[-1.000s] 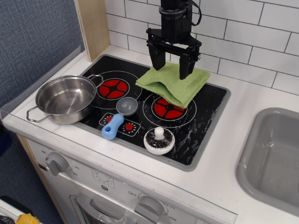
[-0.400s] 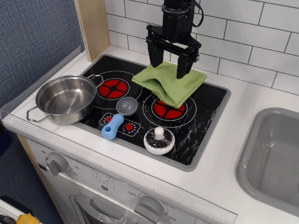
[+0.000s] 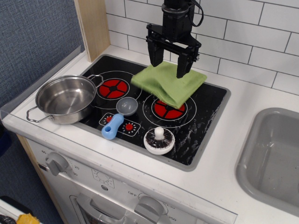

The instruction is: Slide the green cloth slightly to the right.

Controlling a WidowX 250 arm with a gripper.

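Bright even light, sharp focus, soft shadows, slight glare

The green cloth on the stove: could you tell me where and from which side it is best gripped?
Grip the green cloth near its flat back edge, coming straight down from above; the open gripper hangs there, and the front fold looks bunched.

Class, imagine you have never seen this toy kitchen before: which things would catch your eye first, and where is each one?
The lime green cloth stands out most, lying rumpled across the back of the black stovetop and overlapping the right red burner. Directly above it hangs the black end effector, its fingers spread open. At the left edge sits a shiny steel pot, with a blue scoop and a white mushroom toward the front.
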